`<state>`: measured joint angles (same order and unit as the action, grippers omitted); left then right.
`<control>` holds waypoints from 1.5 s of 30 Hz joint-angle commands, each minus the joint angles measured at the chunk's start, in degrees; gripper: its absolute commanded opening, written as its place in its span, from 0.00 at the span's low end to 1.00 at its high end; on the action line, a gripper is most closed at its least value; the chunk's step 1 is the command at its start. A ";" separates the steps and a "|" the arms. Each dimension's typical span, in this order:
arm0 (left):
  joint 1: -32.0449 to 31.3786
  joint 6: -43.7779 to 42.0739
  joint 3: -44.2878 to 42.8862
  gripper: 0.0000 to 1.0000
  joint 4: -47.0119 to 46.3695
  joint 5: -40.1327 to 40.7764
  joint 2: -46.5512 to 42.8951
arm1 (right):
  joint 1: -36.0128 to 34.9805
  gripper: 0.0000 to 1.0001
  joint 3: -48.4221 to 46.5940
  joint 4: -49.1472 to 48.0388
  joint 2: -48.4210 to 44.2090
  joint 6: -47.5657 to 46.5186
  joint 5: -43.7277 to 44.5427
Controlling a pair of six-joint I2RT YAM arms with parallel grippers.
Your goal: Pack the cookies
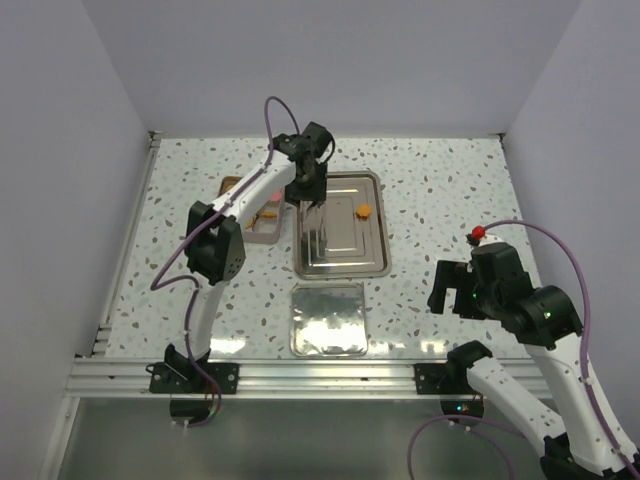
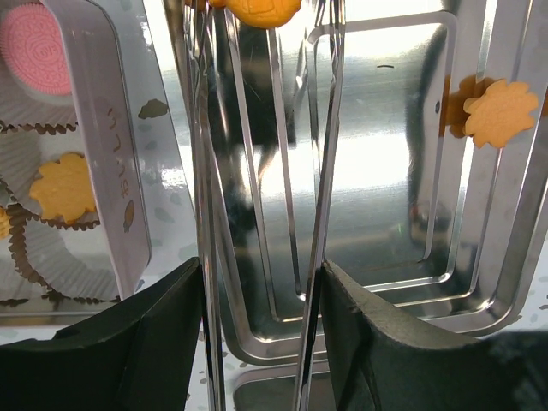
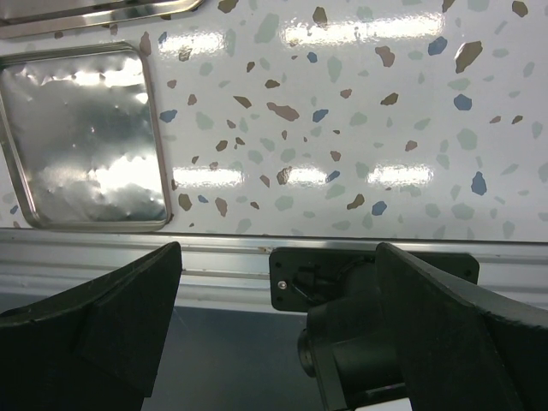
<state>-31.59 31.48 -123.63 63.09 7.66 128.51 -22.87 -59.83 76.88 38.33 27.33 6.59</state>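
My left gripper [image 2: 261, 274] [image 1: 308, 188] is shut on a pair of metal tongs [image 2: 328, 171], which press outward against both pads. The tong tips are open around an orange cookie [image 2: 261, 10] at the left side of the steel tray [image 2: 385, 171] [image 1: 340, 250]. Another orange cookie [image 2: 499, 111] [image 1: 365, 211] lies on the tray's right side. Left of the tray stands the cookie box [image 2: 103, 128] [image 1: 262, 225], with a pink cookie [image 2: 38, 47] and an orange cookie [image 2: 62, 187] in paper cups. My right gripper [image 3: 278, 257] [image 1: 441, 290] hangs open and empty near the table's front edge.
A shiny rectangular lid [image 1: 328, 320] [image 3: 81, 141] lies in front of the tray. The aluminium rail [image 1: 300, 372] runs along the near edge, and the right arm's base mount [image 3: 377, 300] sits below my right fingers. White walls enclose the speckled table.
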 commanded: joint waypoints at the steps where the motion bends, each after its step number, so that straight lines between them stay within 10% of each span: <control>1: -0.13 0.51 -3.81 0.59 -0.16 0.69 0.78 | -0.24 0.99 -1.16 -0.59 0.52 -0.70 1.76; 26: 1.18 -2.22 -6.00 0.43 3.70 0.60 -9.40 | -0.24 0.99 -0.02 0.37 -1.50 1.14 0.27; 45: 6.81 -2.22 27.82 0.44 3.27 7.81 -41.47 | -0.24 0.99 2.00 0.11 -3.87 4.31 -6.15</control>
<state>-26.55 30.20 -99.61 67.24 13.28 91.57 -22.87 -58.35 77.12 34.79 30.44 2.66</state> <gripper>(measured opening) 0.448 0.986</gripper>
